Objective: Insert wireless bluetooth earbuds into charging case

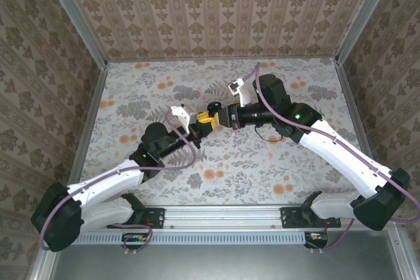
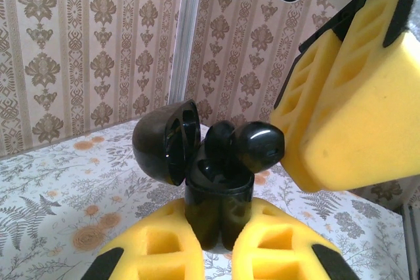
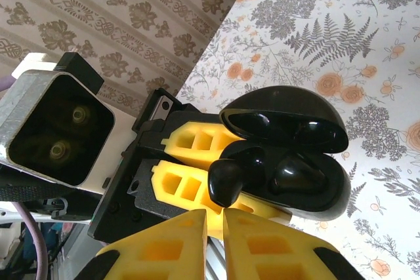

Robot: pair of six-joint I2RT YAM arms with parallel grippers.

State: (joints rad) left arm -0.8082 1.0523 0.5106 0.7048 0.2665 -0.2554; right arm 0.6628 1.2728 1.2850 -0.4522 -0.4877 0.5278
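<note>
The black charging case (image 2: 216, 204) stands upright with my left gripper (image 2: 220, 227) shut on its body, and its lid (image 2: 164, 142) is swung open to the left. One earbud (image 3: 292, 175) sits in a well of the case. The other earbud (image 3: 226, 181) hangs over the case's open top at the tip of my right gripper (image 3: 215, 218), whose yellow fingers (image 2: 354, 116) are pinched shut on its lower end. In the top view both grippers meet at mid-table, left gripper (image 1: 199, 126) against right gripper (image 1: 214, 119), with the case (image 1: 213, 106) held above the tabletop.
The floral-patterned table (image 1: 262, 162) is walled in by patterned panels on three sides, with metal posts (image 1: 72, 11) at the back corners. A rail (image 1: 223, 214) carrying both arm bases runs along the near edge.
</note>
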